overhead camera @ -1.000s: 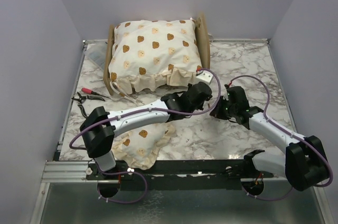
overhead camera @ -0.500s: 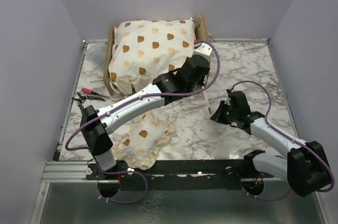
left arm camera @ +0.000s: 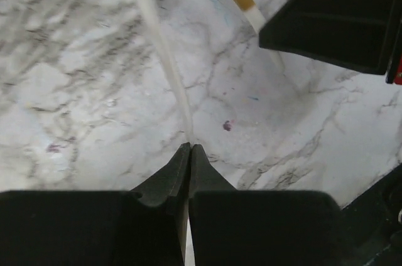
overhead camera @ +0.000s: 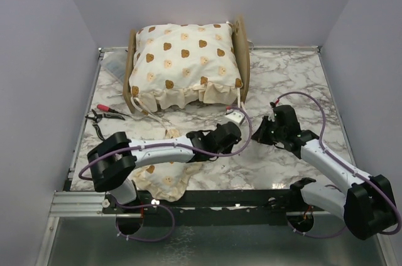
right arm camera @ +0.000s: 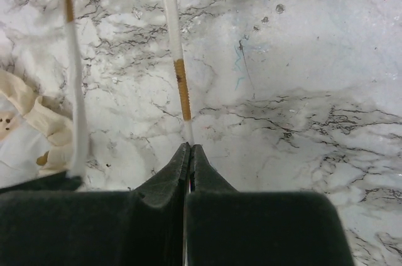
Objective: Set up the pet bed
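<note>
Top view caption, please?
Left claw and right claw pinch white ties by the plywood pet bed with bear-print cushion.

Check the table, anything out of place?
Yes. The small pillow lies at the table's near edge, partly under the left arm, not in the bed. The big cushion spills over the bed's front. The left gripper's jaws pinch a thin white strap, the right gripper's a brown-marked strap.
</note>
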You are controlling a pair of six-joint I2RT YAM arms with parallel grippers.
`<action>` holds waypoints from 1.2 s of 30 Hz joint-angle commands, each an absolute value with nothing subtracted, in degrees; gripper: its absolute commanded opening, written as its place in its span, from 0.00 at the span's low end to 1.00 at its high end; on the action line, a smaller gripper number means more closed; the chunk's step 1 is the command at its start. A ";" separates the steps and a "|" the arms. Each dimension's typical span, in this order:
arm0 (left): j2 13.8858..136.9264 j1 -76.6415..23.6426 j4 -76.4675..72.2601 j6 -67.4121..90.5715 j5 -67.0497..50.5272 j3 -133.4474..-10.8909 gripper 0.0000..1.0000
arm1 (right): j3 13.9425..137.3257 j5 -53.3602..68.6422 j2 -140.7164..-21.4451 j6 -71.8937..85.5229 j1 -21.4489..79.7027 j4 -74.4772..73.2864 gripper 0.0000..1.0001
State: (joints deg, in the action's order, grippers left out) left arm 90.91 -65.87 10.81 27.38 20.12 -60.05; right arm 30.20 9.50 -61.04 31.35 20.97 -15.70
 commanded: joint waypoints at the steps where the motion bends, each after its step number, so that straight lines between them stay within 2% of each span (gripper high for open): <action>1: 95.71 -69.10 -7.31 35.15 13.41 -55.43 0.07 | 32.14 10.09 -60.25 29.85 20.92 -18.54 0.00; 4: 100.38 -70.64 -12.33 35.79 9.90 -55.78 0.17 | 32.73 11.16 -60.76 29.51 20.91 -18.49 0.00; 9: 102.90 -71.10 -15.61 36.28 7.63 -56.04 0.49 | 33.55 12.94 -61.85 29.24 20.92 -17.75 0.00; 13: 98.89 -70.92 -16.52 36.79 12.05 -53.37 0.61 | 33.83 14.72 -63.45 29.24 20.91 -16.46 0.00; 19: 91.56 -67.41 -16.17 39.77 17.72 -48.93 0.65 | 32.76 18.46 -65.97 30.38 20.91 -11.89 0.00; 30: 87.77 -59.11 -14.79 41.31 17.93 -46.66 0.65 | 30.32 24.73 -78.33 33.30 22.39 2.08 0.02; 33: 88.13 -57.88 -14.79 40.95 17.93 -46.73 0.65 | 31.17 23.34 -80.83 32.34 24.18 1.24 0.08; 36: 88.94 -56.71 -14.84 40.46 18.10 -46.98 0.65 | 31.48 22.30 -81.01 31.20 25.20 -1.44 0.26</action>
